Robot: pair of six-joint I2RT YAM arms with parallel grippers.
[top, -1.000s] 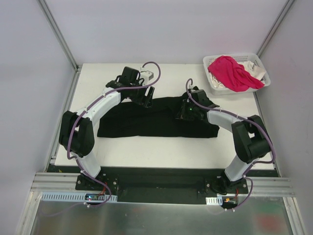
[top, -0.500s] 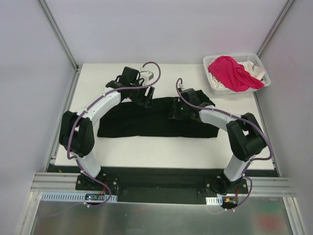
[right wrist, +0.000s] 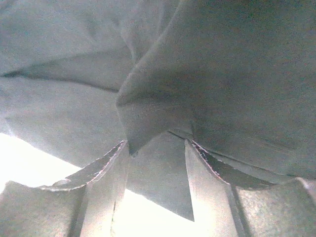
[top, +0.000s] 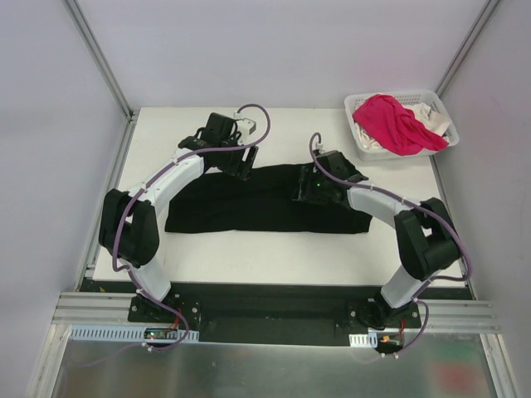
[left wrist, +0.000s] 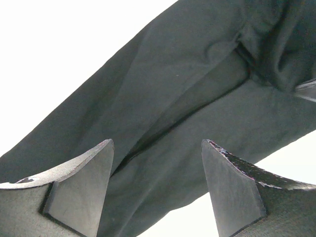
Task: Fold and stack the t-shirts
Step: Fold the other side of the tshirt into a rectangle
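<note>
A large black t-shirt [top: 249,207] lies folded into a long strip across the middle of the table. My left gripper [top: 246,167] hovers open over its far edge, and the left wrist view shows black cloth [left wrist: 173,89] and bare white table below the left gripper [left wrist: 155,143]. My right gripper [top: 305,189] sits low on the strip's right half. In the right wrist view the right gripper [right wrist: 155,143] has its jaws apart, with a loose corner of the black cloth [right wrist: 237,74] drooping just in front of the tips. A pink t-shirt [top: 394,123] and a white one [top: 433,121] are heaped in the basket.
A white lattice basket [top: 358,104] stands at the table's back right corner. Bare white table [top: 274,257] lies between the black strip and the arm bases. Grey walls and metal posts close in the table on three sides.
The right gripper has gone from shut to open on the black shirt, after shifting left and then slightly back right. The left arm has barely moved.
</note>
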